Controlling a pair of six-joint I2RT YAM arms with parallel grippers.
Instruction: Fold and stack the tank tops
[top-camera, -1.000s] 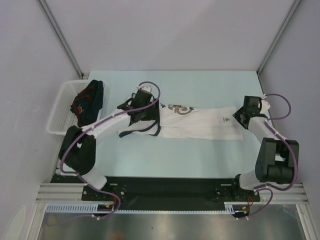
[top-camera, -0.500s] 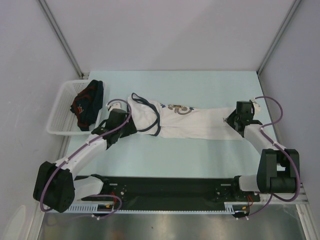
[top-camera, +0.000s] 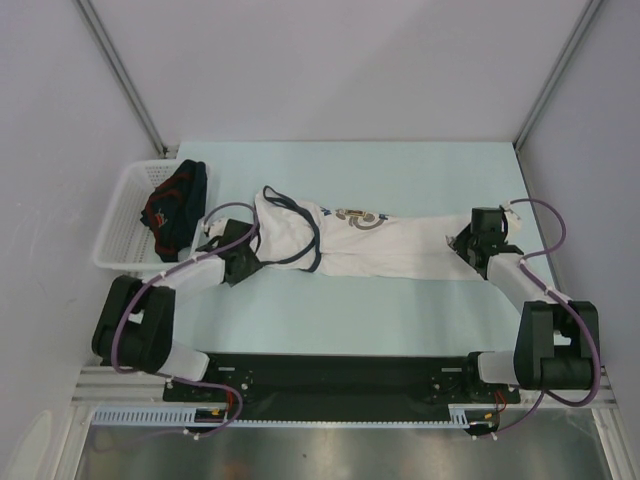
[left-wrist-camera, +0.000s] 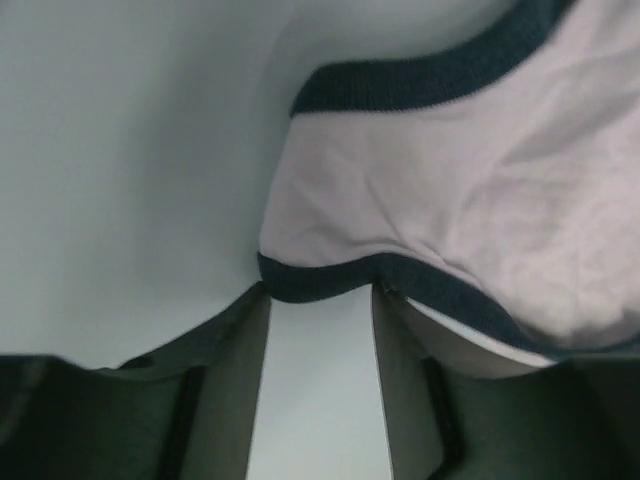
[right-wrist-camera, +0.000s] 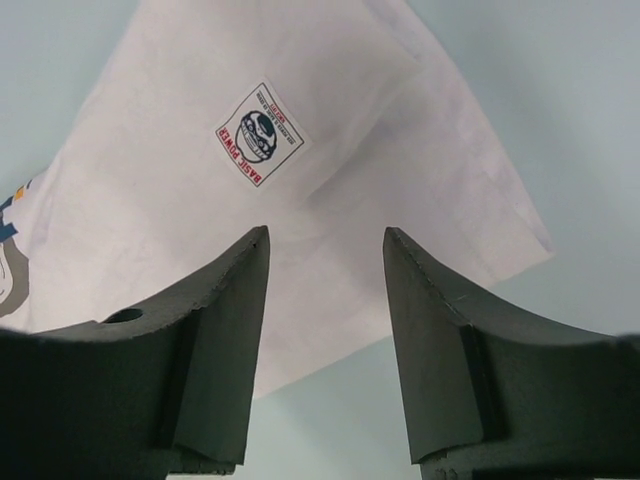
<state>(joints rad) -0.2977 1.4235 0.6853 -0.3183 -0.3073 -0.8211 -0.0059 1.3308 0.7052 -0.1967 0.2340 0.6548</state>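
Observation:
The white tank top (top-camera: 385, 245) lies flat and stretched across the middle of the table, with its dark-trimmed straps at the left and its chest print facing up. The navy tank top (top-camera: 178, 205) is bunched in the white basket. My left gripper (top-camera: 256, 264) is low at the white top's left end. In the left wrist view it (left-wrist-camera: 320, 292) is open, and the dark trim (left-wrist-camera: 320, 282) lies right at the fingertips. My right gripper (top-camera: 461, 244) is at the top's right end. In the right wrist view it (right-wrist-camera: 326, 236) is open above the white cloth, near a small sewn label (right-wrist-camera: 258, 135).
The white basket (top-camera: 118, 215) stands at the left edge of the table, beside my left arm. The table's pale blue surface (top-camera: 400, 170) extends behind the top, with grey walls and metal posts around it.
My left arm has come off the top's strap end, swung out to the left, and now sits low at the strap edge. My right gripper has moved slightly left and nearer.

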